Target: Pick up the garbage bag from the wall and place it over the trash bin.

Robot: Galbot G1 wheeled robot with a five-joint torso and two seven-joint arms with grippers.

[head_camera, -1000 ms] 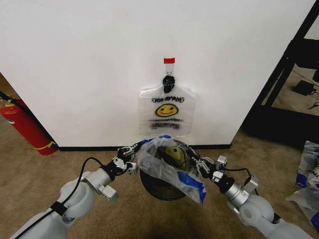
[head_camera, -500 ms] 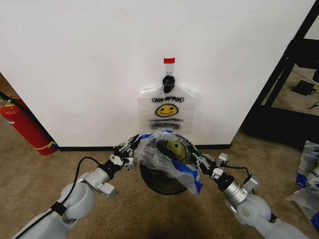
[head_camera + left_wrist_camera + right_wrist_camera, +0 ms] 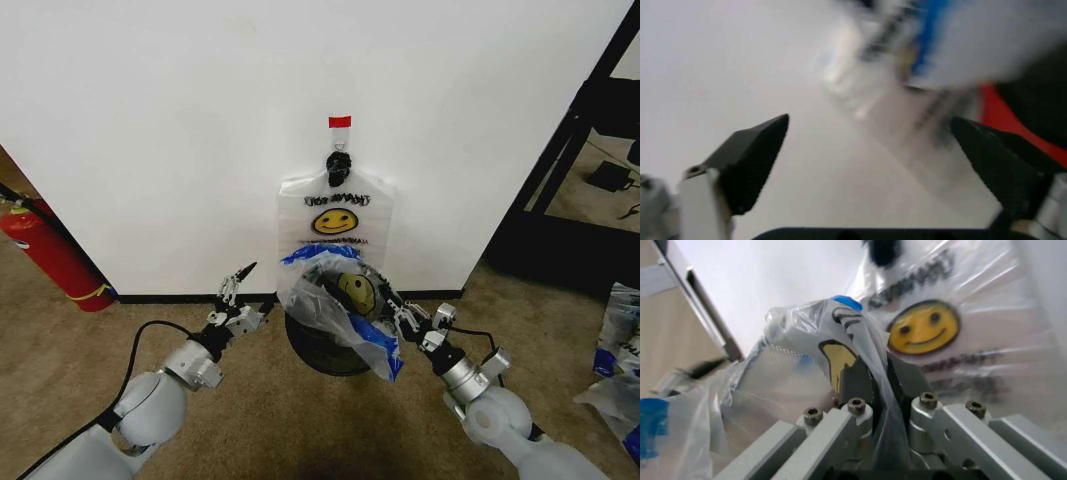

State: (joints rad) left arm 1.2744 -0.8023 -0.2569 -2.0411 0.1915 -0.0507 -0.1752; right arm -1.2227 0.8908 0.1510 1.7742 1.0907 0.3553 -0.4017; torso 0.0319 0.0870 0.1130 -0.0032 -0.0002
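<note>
My right gripper point(image 3: 392, 305) is pinched down on the garbage bag point(image 3: 335, 305). In the right wrist view the plastic point(image 3: 807, 375) is sandwiched btw the two fingers point(image 3: 857, 382), no gap left. My left gripper point(image 3: 240, 283) is spread wide w/ nothing in it, just left of the bag and apart from it; its two dark fingertips point(image 3: 753, 160) stand far apart in the left wrist view.

Count: 2 grippers, 1 bag in hand, 1 trash bin point(image 3: 320, 350), 1 stack of smiley bags on the wall point(image 3: 336, 222), 1 black hook point(image 3: 338, 165), 1 red tape strip point(image 3: 339, 122).

The bag is bunched up and draped over the top of the bin, covering most of the rim on my right side. Its long axis runs diagonally, from the blue patch up near the wall point(image 3: 150, 120) down toward me and to the right, where a blue-edged corner hangs over the bin's front. The yellow smiley faces up and toward me, tilted. Can't tell if the mouth is fully round the rim.

Further out, a red fire extinguisher point(image 3: 45, 250) leans by the wall on the far left, and the floor is tan carpet point(image 3: 300, 430).
</note>
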